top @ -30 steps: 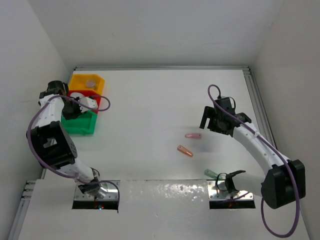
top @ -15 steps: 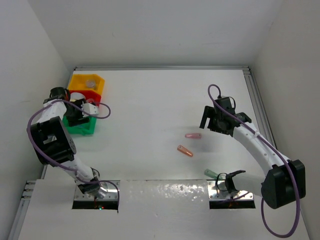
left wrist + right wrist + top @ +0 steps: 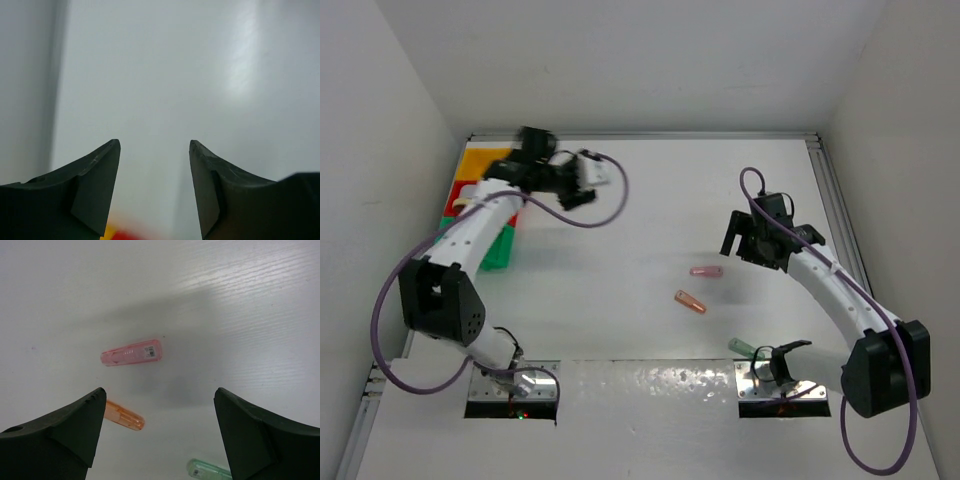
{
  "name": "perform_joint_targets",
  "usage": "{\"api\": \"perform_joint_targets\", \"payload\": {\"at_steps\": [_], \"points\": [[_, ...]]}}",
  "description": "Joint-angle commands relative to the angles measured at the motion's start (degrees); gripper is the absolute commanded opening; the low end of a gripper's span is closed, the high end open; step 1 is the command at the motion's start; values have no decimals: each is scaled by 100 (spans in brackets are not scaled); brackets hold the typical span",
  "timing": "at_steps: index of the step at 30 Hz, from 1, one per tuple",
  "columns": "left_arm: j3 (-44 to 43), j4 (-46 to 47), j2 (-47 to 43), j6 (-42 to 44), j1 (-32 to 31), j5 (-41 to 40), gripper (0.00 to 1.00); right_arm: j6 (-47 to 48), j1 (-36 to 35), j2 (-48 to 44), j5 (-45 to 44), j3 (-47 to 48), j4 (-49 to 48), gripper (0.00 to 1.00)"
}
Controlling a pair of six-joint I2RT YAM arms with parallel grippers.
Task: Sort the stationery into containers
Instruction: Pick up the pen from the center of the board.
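Top view: the containers (image 3: 470,162) stand far left, with the blurred left gripper (image 3: 582,180) just beside them. The right gripper (image 3: 740,240) hangs near the pink capsule (image 3: 706,271). Left wrist: jaws parted, holding nothing. Right wrist: jaws wide and empty, the pink capsule (image 3: 132,353) framed between them. A pick appears to be in hand, calling for a descent and closure; the orange capsule (image 3: 124,417) waits nearby.
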State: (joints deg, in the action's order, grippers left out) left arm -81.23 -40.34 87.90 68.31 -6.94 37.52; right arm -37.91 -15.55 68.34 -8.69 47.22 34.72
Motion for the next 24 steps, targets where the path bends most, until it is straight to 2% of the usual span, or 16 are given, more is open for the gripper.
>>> {"api": "perform_joint_targets", "payload": {"at_steps": [1,3,4,6,11,13,17,24], "points": [[344,-10,341,-1415,-1917,-697,55,-146,201,-154,130,-20,-97,87],[188,-35,859,-1470,-2608,-1078,57,-173,254,-241,122,-38,-18,88],[82,-70,1061,-1487,-3159,-1289,58,-181,307,-268,104,-46,17,88],[-16,121,1466,-1505,-3750,-1396,60,-181,386,-382,43,-55,139,89],[143,1228,1976,-1776,-4437,-1457,65,-190,570,-733,-98,-143,386,89],[195,1693,2169,-2058,-4588,-1519,66,-182,597,-927,-54,-213,448,89],[213,1942,2477,-2357,-4886,-1388,66,-41,615,-1085,-88,-178,693,89],[704,2021,2662,-2428,-4975,-1598,59,135,615,-1428,-282,-213,1002,89]]}}
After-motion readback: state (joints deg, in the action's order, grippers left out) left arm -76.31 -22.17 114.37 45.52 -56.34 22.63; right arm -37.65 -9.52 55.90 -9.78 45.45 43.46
